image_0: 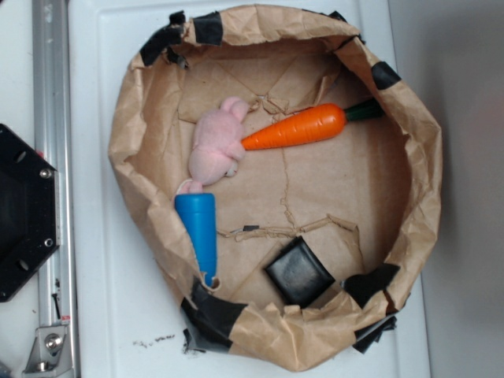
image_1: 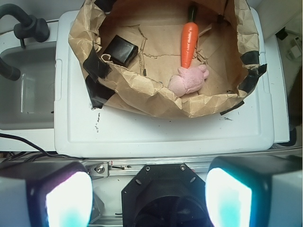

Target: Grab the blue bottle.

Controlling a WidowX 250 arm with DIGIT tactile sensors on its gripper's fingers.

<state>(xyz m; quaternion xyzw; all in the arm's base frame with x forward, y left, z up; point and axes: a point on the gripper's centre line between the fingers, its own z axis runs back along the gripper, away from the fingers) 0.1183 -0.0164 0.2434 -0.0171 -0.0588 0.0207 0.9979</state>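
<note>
The blue bottle (image_0: 198, 228) lies on its side inside the brown paper bowl (image_0: 409, 110), against the bowl's left wall, with its wide flat end by the pink plush toy (image_0: 216, 148) and its narrow tip toward the bottom. In the wrist view the bowl's near wall (image_1: 156, 97) hides the bottle. My gripper (image_1: 149, 196) hangs well short of the bowl, above the black robot base (image_1: 163, 198). Its two fingers (image_1: 68, 198) stand wide apart with nothing between them. The gripper does not show in the exterior view.
An orange carrot (image_0: 299, 128) lies in the bowl beside the plush (image_1: 188, 79). A black square pad (image_0: 299, 272) sits near the bowl's lower wall. The bowl rests on a white tray (image_1: 165, 132). A metal rail (image_0: 51, 157) and the robot base (image_0: 24, 213) are at the left.
</note>
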